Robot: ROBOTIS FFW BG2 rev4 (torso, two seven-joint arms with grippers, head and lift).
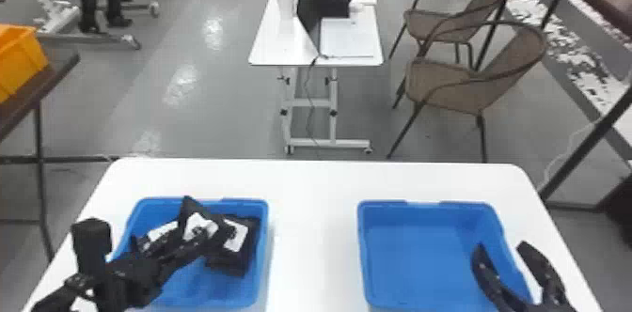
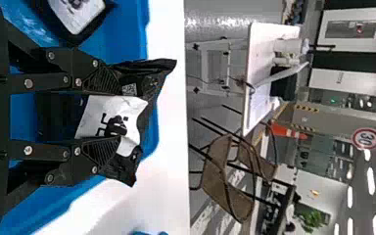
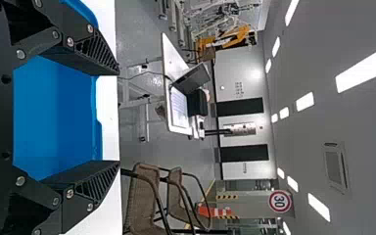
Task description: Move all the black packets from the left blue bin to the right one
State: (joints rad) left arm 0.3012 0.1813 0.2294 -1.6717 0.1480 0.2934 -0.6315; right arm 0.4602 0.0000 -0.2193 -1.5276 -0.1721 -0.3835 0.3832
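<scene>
In the head view my left gripper [image 1: 200, 239] is over the left blue bin [image 1: 264, 250], shut on a black packet [image 1: 187, 210] with one corner sticking up. The left wrist view shows my left gripper [image 2: 110, 115] with the creased packet [image 2: 108, 117] between its fingers, its ends bulging past both fingertips. More black packets with white labels [image 1: 229, 264] lie in that bin, partly behind the arm. My right gripper [image 1: 501, 252] stands open over the right side of the right blue bin [image 1: 404, 259], which shows its bare floor. In the right wrist view, nothing is between the fingers of my right gripper [image 3: 117, 117].
Both bins stand on a white table [image 1: 312, 236], with a strip of tabletop between them. Beyond its far edge are a small white table [image 1: 348, 43] with a laptop and brown chairs [image 1: 451, 81]. An orange crate [image 1: 19, 59] sits on a dark table at the left.
</scene>
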